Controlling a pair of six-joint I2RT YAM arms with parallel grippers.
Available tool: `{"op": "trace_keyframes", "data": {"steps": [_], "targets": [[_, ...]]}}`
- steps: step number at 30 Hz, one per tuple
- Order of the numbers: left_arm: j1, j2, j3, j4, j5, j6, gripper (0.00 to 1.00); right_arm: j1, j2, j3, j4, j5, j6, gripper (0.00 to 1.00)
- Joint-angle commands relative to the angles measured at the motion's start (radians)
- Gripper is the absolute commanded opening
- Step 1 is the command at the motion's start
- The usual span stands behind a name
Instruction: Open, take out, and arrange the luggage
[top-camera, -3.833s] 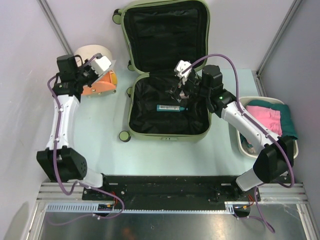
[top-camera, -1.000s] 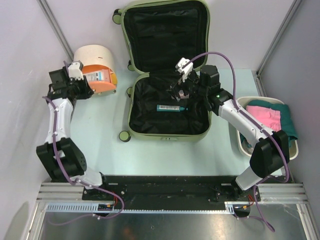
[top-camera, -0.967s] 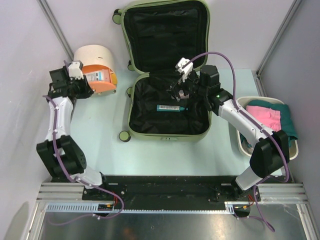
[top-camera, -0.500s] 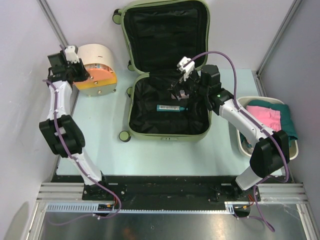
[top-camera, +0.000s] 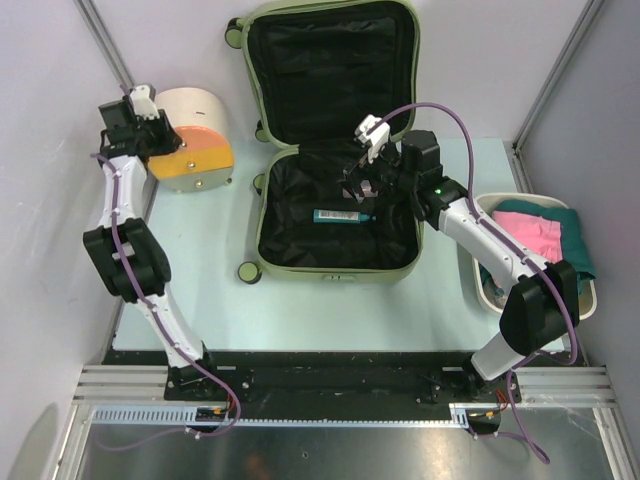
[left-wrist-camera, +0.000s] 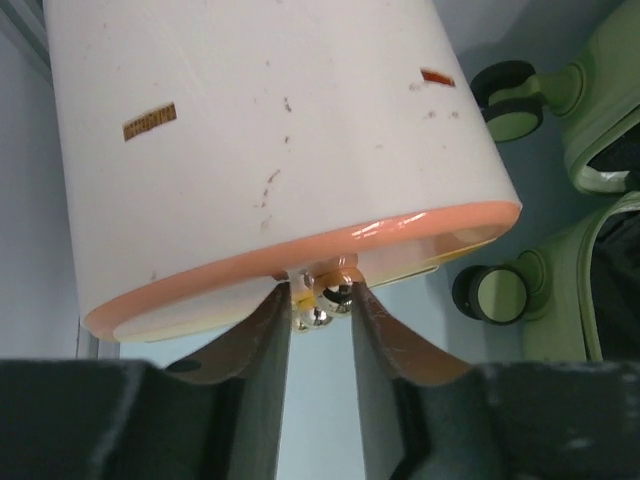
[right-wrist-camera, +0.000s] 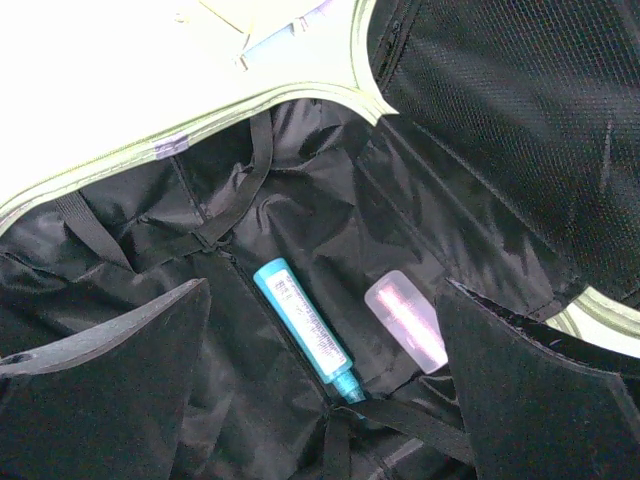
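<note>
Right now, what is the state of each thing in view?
Pale olive-green soft-shell suitcase: open, lid laid back.
Teal plastic tube: lying inside it.
Small pink translucent bottle: lying beside the tube.
Cream-and-orange drum-shaped container: on its side.
White oval plastic basin: holds folded clothes.
Left gripper: jaws narrowly apart at the drum's orange rim; grip unclear.
Right gripper: wide open, empty, above the tube.

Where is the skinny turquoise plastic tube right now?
In the top view, the turquoise tube lies on the black lining mid-way across the near half of the open olive-green suitcase, beside a small pink bottle.
</note>
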Motion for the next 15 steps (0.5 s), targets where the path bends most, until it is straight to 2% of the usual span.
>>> {"op": "trace_keyframes", "data": {"steps": [1,3,5,6,7,8,9,12,14,15], "targets": [[-0.007,-0.122,-0.076,0.086,-0.003,-0.032,0.39,-0.002,-0.016,0.011,0.013,0.007,0.0,1.0],[-0.005,-0.195,-0.178,0.113,0.005,0.014,0.44,-0.003,-0.021,0.011,0.013,0.01,0.002,1.0],[-0.006,-0.318,-0.252,0.155,0.018,0.057,0.58,-0.005,-0.029,0.011,0.013,0.011,0.009,1.0],[-0.005,-0.363,-0.328,0.179,0.031,0.065,0.71,-0.006,-0.03,0.011,0.013,0.01,0.024,1.0],[-0.004,-0.399,-0.364,0.189,0.044,0.068,0.73,-0.01,-0.032,0.011,0.014,0.014,0.034,1.0],[-0.005,-0.461,-0.393,0.193,0.076,0.071,0.81,-0.013,-0.032,0.011,0.017,0.019,0.049,1.0],[-0.005,-0.486,-0.449,0.199,0.095,0.068,0.97,-0.02,-0.032,0.011,0.02,0.023,0.064,1.0],[-0.005,-0.528,-0.545,0.213,0.118,0.022,1.0,-0.049,-0.029,0.011,0.028,0.028,0.135,1.0],[-0.001,-0.503,-0.564,0.21,0.123,-0.043,1.0,-0.068,-0.023,0.011,0.059,0.008,0.184,1.0],[0.007,-0.48,-0.579,0.204,0.171,-0.07,1.0,-0.091,-0.021,0.011,0.063,-0.002,0.201,1.0]]}}
